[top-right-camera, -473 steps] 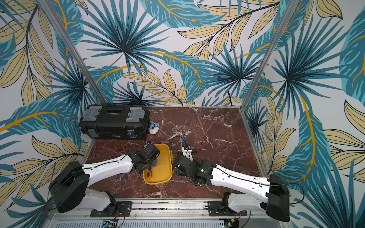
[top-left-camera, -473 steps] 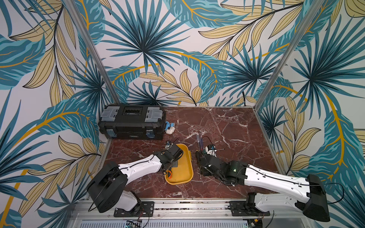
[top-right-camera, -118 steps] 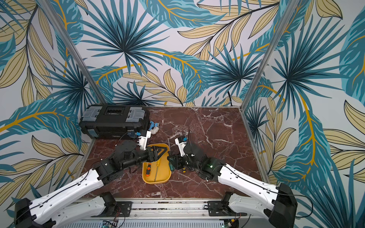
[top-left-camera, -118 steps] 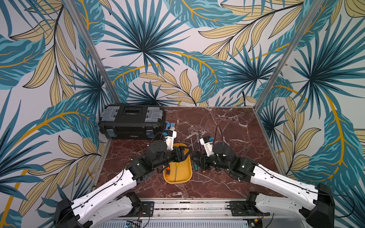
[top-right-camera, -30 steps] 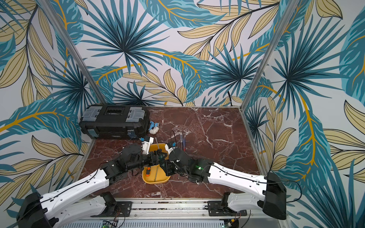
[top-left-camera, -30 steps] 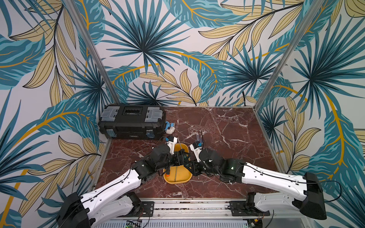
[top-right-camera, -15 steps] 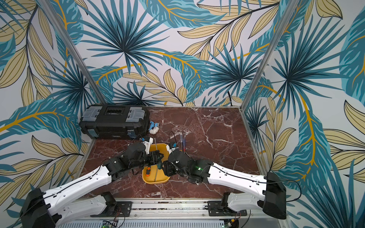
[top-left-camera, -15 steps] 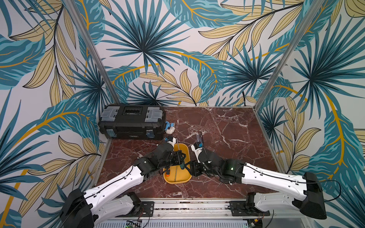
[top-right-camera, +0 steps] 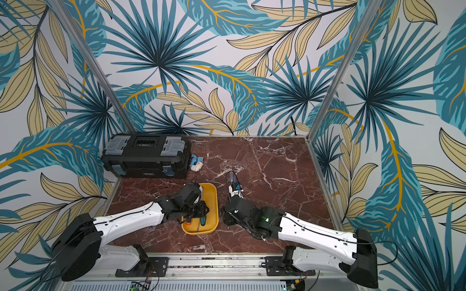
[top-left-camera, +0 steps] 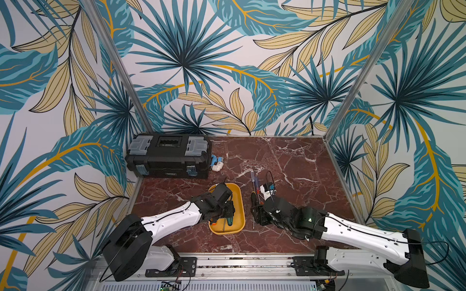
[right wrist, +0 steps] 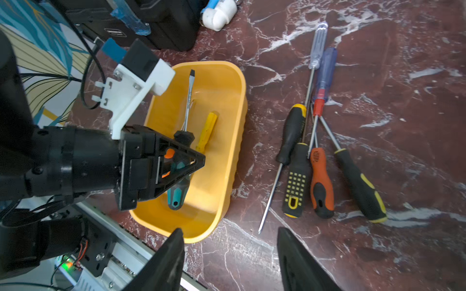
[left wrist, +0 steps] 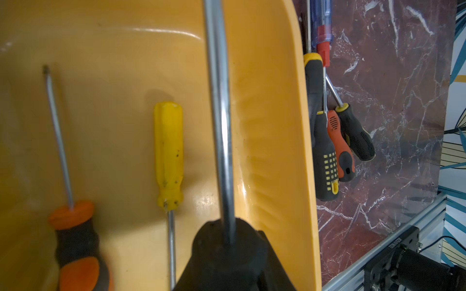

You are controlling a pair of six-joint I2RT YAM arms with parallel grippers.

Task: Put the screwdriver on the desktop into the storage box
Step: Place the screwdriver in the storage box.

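The left gripper [right wrist: 181, 161] is clamping the likely stiff, light screwdriver [right wrist: 176, 194] by its grippy handle over the box [right wrist: 242, 100]. The right gripper [right wrist: 229, 230], jaws apart and empty, is hovering at the box's three o'clock.

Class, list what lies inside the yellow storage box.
A yellow-handled screwdriver, an orange-and-black screwdriver, and a teal-handled screwdriver in the left gripper, which covers part of the storage box floor.

Glossy, smooth: shallow yellow plastic storage box [right wrist: 232, 131]; polished w/ sheen: red-brown marble-look desktop [right wrist: 403, 113]; teal-and-black-handled screwdriver [right wrist: 176, 189]: matt rubbery grip, shiny metal shaft; clear blue screwdriver handle [right wrist: 326, 68]: translucent plastic.
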